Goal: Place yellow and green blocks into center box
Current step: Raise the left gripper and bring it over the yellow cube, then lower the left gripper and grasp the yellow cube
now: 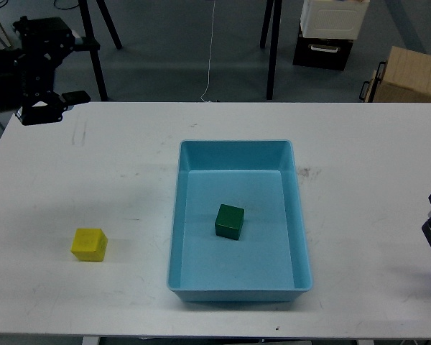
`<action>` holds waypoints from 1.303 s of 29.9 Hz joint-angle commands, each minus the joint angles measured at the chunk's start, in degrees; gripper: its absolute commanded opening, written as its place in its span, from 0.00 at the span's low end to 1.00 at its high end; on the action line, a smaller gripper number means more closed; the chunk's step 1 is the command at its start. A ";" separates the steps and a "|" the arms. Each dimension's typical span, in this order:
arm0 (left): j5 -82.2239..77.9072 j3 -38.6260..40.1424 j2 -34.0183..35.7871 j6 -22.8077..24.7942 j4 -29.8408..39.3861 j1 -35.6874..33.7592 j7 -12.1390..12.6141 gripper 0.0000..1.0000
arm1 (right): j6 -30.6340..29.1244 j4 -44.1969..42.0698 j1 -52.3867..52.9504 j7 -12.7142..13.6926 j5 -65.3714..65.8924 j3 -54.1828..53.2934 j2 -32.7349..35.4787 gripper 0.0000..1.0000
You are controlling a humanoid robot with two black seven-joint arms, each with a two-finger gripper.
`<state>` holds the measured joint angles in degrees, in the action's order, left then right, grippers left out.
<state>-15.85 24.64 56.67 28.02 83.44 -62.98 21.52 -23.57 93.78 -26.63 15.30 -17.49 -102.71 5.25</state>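
Dark green block point(229, 221) sits inside light-blue tray point(299, 215); bright yellow block point(89, 244) outside; pincer states unclear.

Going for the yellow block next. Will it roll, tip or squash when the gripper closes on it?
The yellow block looks like a solid cube resting flat on the white table, so it probably won't roll or tip. Its crisp edges suggest it is stiff. The smooth-looking faces might slip, so grip opposite sides squarely.
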 commanded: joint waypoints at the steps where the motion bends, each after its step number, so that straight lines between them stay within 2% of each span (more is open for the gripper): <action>1: -2.34 -15.81 -2.52 -0.02 -1.69 -14.25 0.10 1.00 | 0.01 -0.08 -0.09 0.00 0.00 0.05 -0.06 0.98; 4: -2.78 -25.58 -4.46 -0.02 -2.75 -21.47 0.10 1.00 | 0.01 -0.08 -0.26 0.00 0.00 0.14 -0.15 0.98; 9: -11.89 -38.86 -10.17 -0.02 -2.14 -23.24 1.07 1.00 | -0.16 -0.35 -0.26 0.00 0.00 0.14 -0.15 0.98; 19: -26.93 -50.21 -9.04 -0.02 3.57 -22.98 1.25 1.00 | -2.27 -1.58 -0.35 0.08 0.09 1.02 -0.15 0.98; 25: -29.06 -51.53 -8.24 -0.02 4.80 -21.76 0.89 1.00 | -2.45 -1.58 -0.35 0.08 0.09 2.08 -0.15 0.98; 39: -32.75 -46.88 -8.59 -0.02 2.08 -10.16 0.81 1.00 | -2.80 -1.49 -0.26 0.08 0.18 2.25 -0.15 0.98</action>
<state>-48.37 -23.85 48.19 28.00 86.17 -75.20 22.33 -26.36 92.19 -26.88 15.38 -17.32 -100.56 5.11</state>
